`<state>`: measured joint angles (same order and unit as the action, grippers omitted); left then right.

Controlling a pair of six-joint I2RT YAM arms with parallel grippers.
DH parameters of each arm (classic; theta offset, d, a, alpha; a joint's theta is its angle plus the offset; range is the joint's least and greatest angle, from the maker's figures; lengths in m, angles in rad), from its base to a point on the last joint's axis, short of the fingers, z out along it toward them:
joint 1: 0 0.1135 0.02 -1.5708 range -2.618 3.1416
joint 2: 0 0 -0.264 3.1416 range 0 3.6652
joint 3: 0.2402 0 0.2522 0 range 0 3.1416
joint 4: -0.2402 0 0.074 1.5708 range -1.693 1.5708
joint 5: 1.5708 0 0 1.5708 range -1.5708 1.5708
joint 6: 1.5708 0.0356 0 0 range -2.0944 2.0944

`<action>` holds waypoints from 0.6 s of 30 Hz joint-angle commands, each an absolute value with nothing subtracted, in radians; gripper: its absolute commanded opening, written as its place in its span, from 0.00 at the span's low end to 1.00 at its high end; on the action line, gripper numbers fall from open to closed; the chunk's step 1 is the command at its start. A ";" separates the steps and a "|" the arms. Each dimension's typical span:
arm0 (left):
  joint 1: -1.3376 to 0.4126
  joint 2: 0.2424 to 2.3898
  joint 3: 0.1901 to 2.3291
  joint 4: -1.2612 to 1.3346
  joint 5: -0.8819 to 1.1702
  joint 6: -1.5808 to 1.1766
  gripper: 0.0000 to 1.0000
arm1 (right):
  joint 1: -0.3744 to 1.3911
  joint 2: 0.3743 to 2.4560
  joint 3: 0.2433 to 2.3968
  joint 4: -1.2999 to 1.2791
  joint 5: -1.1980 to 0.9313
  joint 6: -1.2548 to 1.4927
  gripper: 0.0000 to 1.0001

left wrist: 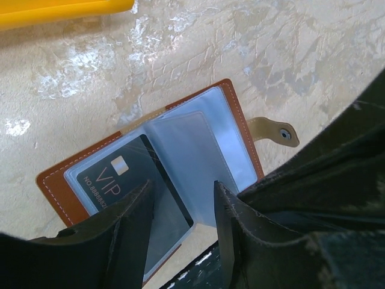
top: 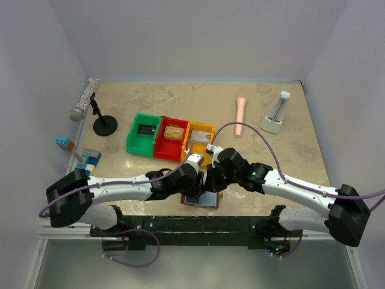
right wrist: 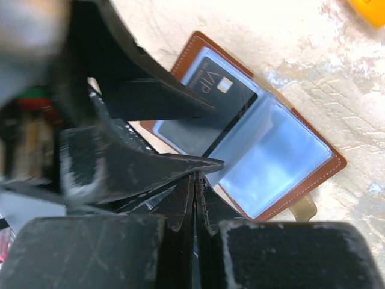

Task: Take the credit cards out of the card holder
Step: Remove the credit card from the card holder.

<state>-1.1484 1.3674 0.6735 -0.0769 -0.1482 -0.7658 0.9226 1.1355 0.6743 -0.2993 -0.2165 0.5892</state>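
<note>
The card holder [top: 209,200] lies open at the table's near edge, brown rim [left wrist: 54,188] and pale blue clear sleeves up, snap strap [left wrist: 274,129] to one side. A black "VIP" card [left wrist: 117,180] sits in one sleeve, also in the right wrist view [right wrist: 210,99]. My left gripper [left wrist: 180,186] is open just above the holder, one finger over the card, the other over the middle sleeve. My right gripper [right wrist: 197,174] is shut, its tips at the near edge of the sleeves [right wrist: 283,156], right beside the left fingers [right wrist: 174,102]. I cannot tell whether it pinches a sleeve.
Green [top: 144,133], red [top: 171,139] and yellow [top: 200,139] bins stand in a row just behind the holder. A microphone on a stand [top: 96,114] and blue blocks [top: 87,158] are at left. A pink tube [top: 240,117] and a white device [top: 277,114] are at back right.
</note>
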 commanded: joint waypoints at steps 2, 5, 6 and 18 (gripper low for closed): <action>-1.160 1.354 0.680 0.032 -0.101 -0.770 0.49 | 0.914 1.193 0.680 -0.282 -0.181 0.620 0.00; -1.161 1.356 0.669 0.051 -0.087 -0.772 0.48 | 0.905 1.221 0.672 -0.267 -0.186 0.623 0.00; -1.161 1.358 0.667 0.055 -0.084 -0.772 0.48 | 0.902 1.230 0.670 -0.265 -0.186 0.621 0.00; -1.161 1.315 0.614 0.002 -0.159 -0.802 0.48 | 0.873 1.307 0.654 -0.328 -0.147 0.634 0.00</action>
